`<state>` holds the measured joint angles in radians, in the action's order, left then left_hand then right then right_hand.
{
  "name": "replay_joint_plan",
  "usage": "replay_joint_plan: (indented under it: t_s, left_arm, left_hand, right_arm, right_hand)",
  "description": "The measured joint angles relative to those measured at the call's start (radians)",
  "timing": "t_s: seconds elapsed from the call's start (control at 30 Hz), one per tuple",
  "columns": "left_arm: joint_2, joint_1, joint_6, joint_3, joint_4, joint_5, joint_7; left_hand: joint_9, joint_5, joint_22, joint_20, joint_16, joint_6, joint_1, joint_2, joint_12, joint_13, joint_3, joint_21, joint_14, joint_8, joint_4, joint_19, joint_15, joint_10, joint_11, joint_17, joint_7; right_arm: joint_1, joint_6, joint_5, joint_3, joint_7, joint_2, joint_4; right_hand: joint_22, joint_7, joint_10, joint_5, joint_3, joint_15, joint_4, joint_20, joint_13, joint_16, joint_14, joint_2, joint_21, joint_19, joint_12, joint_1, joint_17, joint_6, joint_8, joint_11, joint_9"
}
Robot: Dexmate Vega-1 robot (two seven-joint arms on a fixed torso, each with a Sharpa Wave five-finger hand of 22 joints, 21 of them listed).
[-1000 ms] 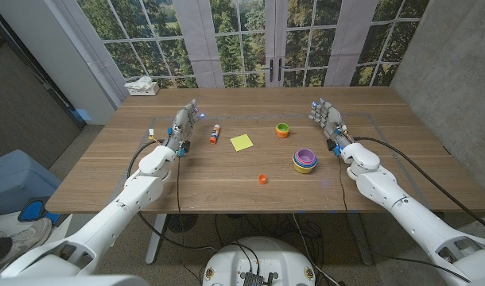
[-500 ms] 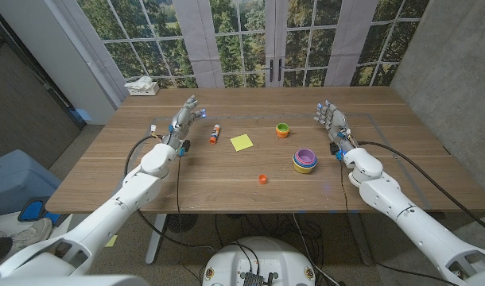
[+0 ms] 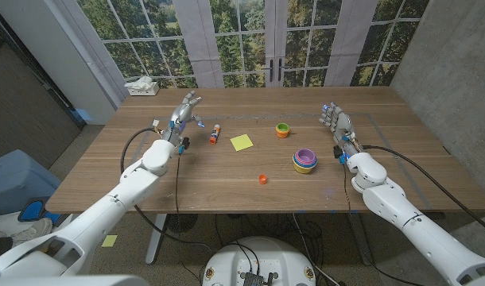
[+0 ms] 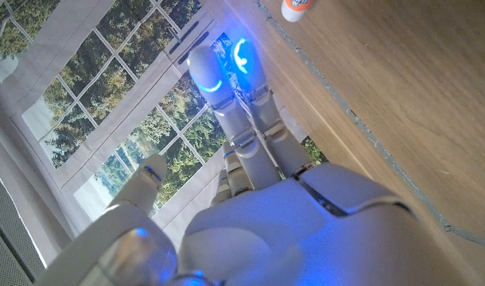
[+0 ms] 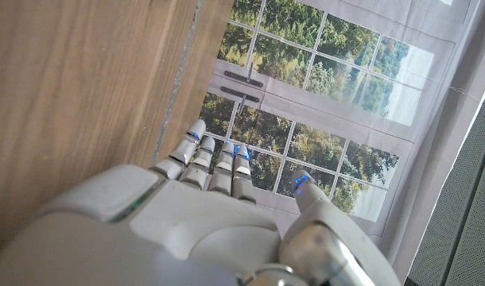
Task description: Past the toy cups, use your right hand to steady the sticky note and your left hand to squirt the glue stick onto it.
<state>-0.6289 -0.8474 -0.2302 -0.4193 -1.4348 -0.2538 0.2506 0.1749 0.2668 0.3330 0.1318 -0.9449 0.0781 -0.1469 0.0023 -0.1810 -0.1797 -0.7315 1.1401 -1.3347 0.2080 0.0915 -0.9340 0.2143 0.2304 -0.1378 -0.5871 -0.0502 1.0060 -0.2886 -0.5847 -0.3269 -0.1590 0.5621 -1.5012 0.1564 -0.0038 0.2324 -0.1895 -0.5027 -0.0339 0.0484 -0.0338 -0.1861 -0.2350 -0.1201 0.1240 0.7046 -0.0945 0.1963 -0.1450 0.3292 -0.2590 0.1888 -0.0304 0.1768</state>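
A wooden table (image 3: 226, 187) is set before tall paned windows with trees behind, and a white box (image 3: 141, 86) is seen at its far left corner. The left hand (image 3: 185, 113) is raised at the table's left side, fingers spread, with nothing held. The right hand (image 3: 336, 125) is held up at the right side, fingers extended and slightly apart, also with nothing in it.

The glue stick (image 3: 215, 134) lies on the table just to the right of the left hand, near it but not touched; its long axis runs roughly toward and away from the robot, slightly slanted, orange cap at the near end as far as can be told. In the left wrist view its end (image 4: 296, 8) is seen beyond the fingertips (image 4: 204, 70). The note (image 3: 242, 142), yellow, lies flat just right of the glue stick, between the two arms. It is judged nearer the left hand; for the right hand a longer reach across is called for, past the cups.

One glue stick and one note are counted. Toy cups: a green cup (image 3: 283, 129) nested in an orange one to the right of the note, one nested stack (image 3: 304, 160) near the right hand, and one small orange piece (image 3: 262, 179) nearer the robot.
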Motion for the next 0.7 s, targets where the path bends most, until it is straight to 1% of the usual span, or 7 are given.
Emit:
replay_joint_plan:
  t_s: [0.13, 0.23, 0.33, 0.43, 0.53, 0.57, 0.7]
  left_arm:
    - [-0.025, 0.0, 0.052, -0.005, -0.034, 0.037, 0.012]
    - [-0.039, 0.0, 0.089, -0.008, -0.053, 0.065, 0.02]
    - [-0.063, 0.007, 0.127, -0.016, -0.082, 0.094, 0.024]
    - [-0.079, 0.013, 0.165, -0.025, -0.1, 0.127, 0.025]
    - [-0.084, 0.016, 0.198, -0.028, -0.106, 0.159, 0.022]
    - [-0.103, 0.03, 0.212, -0.04, -0.123, 0.174, 0.018]
    - [-0.128, 0.051, 0.249, -0.059, -0.143, 0.217, 0.001]
  left_hand:
    - [0.0, -0.008, -0.014, -0.004, 0.0, -0.012, -0.066, -0.021, 0.004, 0.0, -0.003, 0.0, 0.015, 0.0, 0.066, 0.02, 0.001, -0.03, -0.019, 0.016, -0.005]
    - [0.0, -0.016, -0.021, -0.01, -0.004, -0.018, -0.104, -0.03, 0.004, 0.0, -0.002, 0.0, 0.022, 0.0, 0.088, 0.029, 0.002, -0.044, -0.027, 0.022, -0.011]
    - [0.0, -0.016, -0.022, -0.014, -0.007, -0.017, -0.132, -0.022, 0.004, 0.0, -0.001, 0.0, 0.035, -0.003, 0.089, 0.051, 0.004, -0.056, -0.032, 0.027, -0.011]
    - [0.0, -0.016, -0.022, -0.021, -0.007, -0.018, -0.157, 0.004, 0.004, -0.001, -0.002, 0.0, 0.043, -0.009, 0.088, 0.068, 0.003, -0.069, -0.03, 0.027, -0.011]
    - [0.0, -0.016, -0.019, -0.023, -0.007, -0.018, -0.183, 0.03, 0.004, -0.004, -0.007, 0.0, 0.058, -0.009, 0.074, 0.084, 0.005, -0.077, -0.025, 0.022, -0.01]
    - [0.0, -0.016, -0.019, -0.025, -0.007, -0.022, -0.19, 0.037, 0.004, -0.004, -0.006, 0.0, 0.061, -0.009, 0.073, 0.085, 0.005, -0.08, -0.023, 0.02, -0.007]
    - [0.002, -0.016, -0.015, -0.027, -0.007, -0.025, -0.2, 0.066, 0.001, -0.004, -0.005, 0.0, 0.072, -0.009, 0.065, 0.098, 0.006, -0.079, -0.023, 0.014, -0.003]
  right_arm:
    - [0.017, -0.006, 0.008, 0.006, -0.016, 0.001, -0.016]
    - [0.027, -0.009, 0.012, 0.009, -0.024, 0.002, -0.026]
    - [0.037, -0.015, 0.019, 0.013, -0.038, 0.002, -0.036]
    - [0.048, -0.019, 0.025, 0.016, -0.049, 0.002, -0.046]
    - [0.058, -0.02, 0.026, 0.019, -0.05, 0.002, -0.055]
    - [0.064, -0.023, 0.032, 0.021, -0.062, 0.002, -0.06]
    - [0.08, -0.028, 0.041, 0.025, -0.079, 0.002, -0.074]
  right_hand:
    - [0.0, 0.0, 0.0, 0.0, -0.005, -0.005, -0.005, -0.004, 0.0, 0.0, -0.005, 0.0, 0.0, -0.004, 0.0, 0.0, -0.004, 0.0, 0.0, 0.0, 0.0]
    - [0.0, 0.002, 0.0, 0.0, -0.004, -0.005, -0.004, -0.006, 0.0, 0.0, -0.005, 0.0, -0.006, -0.006, 0.0, 0.0, -0.005, -0.002, 0.0, 0.0, 0.0]
    - [0.0, 0.004, 0.0, 0.0, -0.004, -0.005, -0.004, -0.002, 0.0, 0.0, -0.005, 0.0, -0.006, -0.009, 0.0, 0.0, -0.005, -0.004, 0.0, 0.0, 0.0]
    - [0.0, 0.004, 0.0, 0.0, -0.004, -0.005, -0.004, -0.002, 0.0, 0.0, -0.005, 0.0, -0.007, -0.009, 0.0, 0.0, -0.004, -0.004, 0.0, 0.0, 0.0]
    - [0.0, 0.004, 0.0, 0.0, -0.004, -0.002, -0.004, -0.002, 0.0, 0.0, -0.009, 0.0, -0.009, -0.009, 0.0, 0.0, -0.004, -0.004, 0.0, 0.0, 0.0]
    - [0.0, 0.004, 0.0, 0.0, -0.004, -0.002, -0.004, -0.002, 0.0, 0.0, -0.009, 0.0, -0.009, -0.009, 0.0, 0.0, -0.004, -0.004, 0.0, 0.0, 0.0]
    - [0.0, 0.004, 0.0, 0.0, -0.004, -0.002, -0.004, -0.002, 0.0, 0.0, -0.009, 0.0, -0.013, -0.009, 0.0, 0.0, -0.006, -0.003, 0.0, 0.0, 0.0]
